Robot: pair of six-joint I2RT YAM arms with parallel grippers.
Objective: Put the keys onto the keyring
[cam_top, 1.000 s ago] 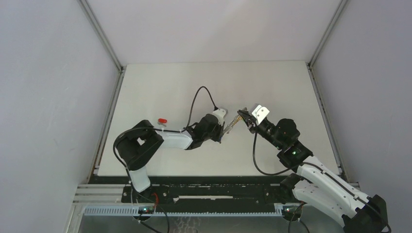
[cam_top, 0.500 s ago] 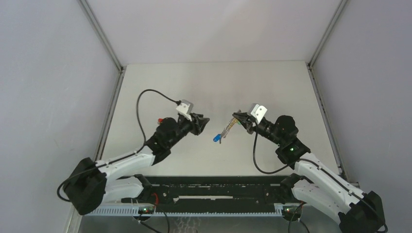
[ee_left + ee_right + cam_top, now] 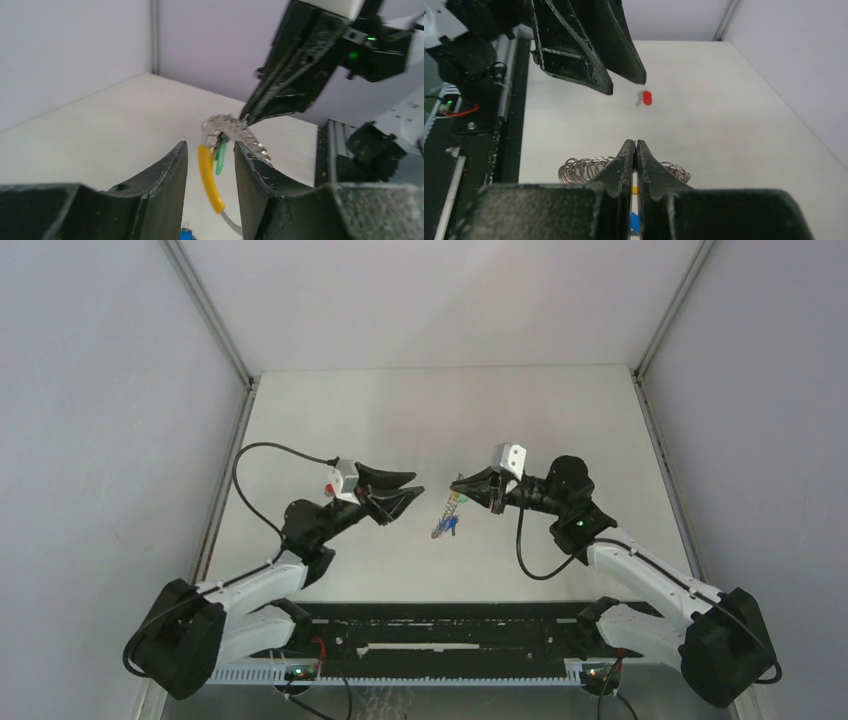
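blue key hangs from the ring; left arm lets go

the right gripper (image 3: pixel 462 483) keeps its jaws pressed together on the small metal keyring with a yellow tab and silvery bead chain (image 3: pixel 446 508), which dangles above the white table (image 3: pixel 560 420). the silver key with the blue plastic head (image 3: pixel 450 527) hangs at its bottom and seems threaded on. the left gripper (image 3: pixel 416 485), at the ring a second ago, has drawn back, its jaws apart and empty. the silver key with the red plastic head (image 3: pixel 329 486) lies on the table beside the left arm, probably next.

The keyring (image 3: pixel 446 510) hangs between the left gripper (image 3: pixel 412 490) and right gripper (image 3: pixel 463 483), with one key (image 3: pixel 451 526) at its bottom. The other key (image 3: pixel 644 98) lies on the table (image 3: pixel 420 410), further left.
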